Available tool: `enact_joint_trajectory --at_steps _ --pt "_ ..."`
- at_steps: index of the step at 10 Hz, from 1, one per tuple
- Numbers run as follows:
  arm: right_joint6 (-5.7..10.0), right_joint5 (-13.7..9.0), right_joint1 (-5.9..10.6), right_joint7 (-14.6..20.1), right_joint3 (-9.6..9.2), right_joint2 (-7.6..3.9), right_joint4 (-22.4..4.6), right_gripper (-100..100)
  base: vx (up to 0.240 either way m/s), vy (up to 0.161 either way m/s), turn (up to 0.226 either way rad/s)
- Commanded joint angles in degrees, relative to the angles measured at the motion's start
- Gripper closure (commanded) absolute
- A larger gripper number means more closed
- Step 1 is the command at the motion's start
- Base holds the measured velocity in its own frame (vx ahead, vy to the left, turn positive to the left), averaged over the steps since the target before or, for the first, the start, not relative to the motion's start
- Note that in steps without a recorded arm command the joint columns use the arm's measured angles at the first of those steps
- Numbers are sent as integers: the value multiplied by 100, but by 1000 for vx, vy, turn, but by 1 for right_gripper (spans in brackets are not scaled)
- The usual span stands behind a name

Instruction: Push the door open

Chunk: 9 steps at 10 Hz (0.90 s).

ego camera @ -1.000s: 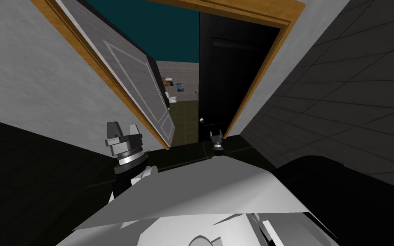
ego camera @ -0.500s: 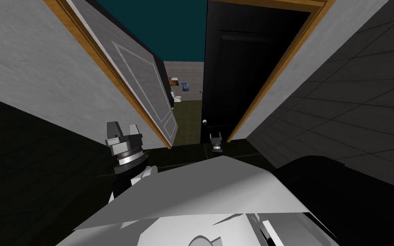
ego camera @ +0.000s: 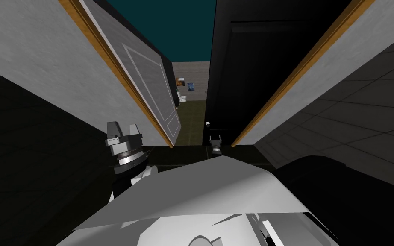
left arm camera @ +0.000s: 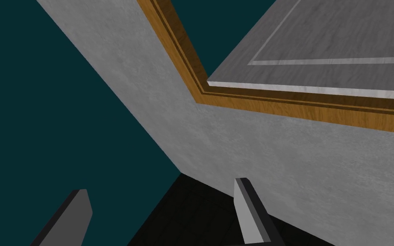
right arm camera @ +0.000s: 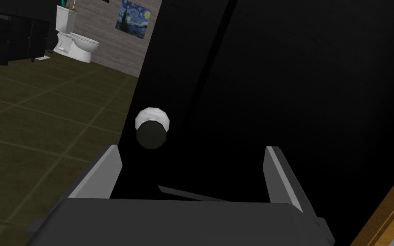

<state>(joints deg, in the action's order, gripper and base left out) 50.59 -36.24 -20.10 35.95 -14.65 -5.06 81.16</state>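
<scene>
Right tool (right arm camera: 192, 149) faces black door (right arm camera: 286, 77), fingers spread wide, gripping nothing. Round door knob (right arm camera: 151, 128), white collar and dark cap, sits just ahead of tool, nearer finger on door's free-edge side. Cannot tell whether tool touches door. Past that edge: olive tiled floor (right arm camera: 42, 128), white toilet (right arm camera: 74, 40), starry-night poster (right arm camera: 134, 15). Left tool (left arm camera: 161, 190), well apart from right, fingers wide and empty, points at grey wall (left arm camera: 277, 171) and wooden door frame (left arm camera: 298, 106); grey panelled door (left arm camera: 341, 34) just beyond frame.
</scene>
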Motion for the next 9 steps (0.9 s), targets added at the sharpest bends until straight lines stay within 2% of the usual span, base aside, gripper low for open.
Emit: enact_joint_trajectory --at_steps 1,9 --pt "83 -130 -6 161 -53 5 -132 -100 80 -66 158" --pt "585 -980 128 1121 -369 151 -1166 -100 89 -104 212"
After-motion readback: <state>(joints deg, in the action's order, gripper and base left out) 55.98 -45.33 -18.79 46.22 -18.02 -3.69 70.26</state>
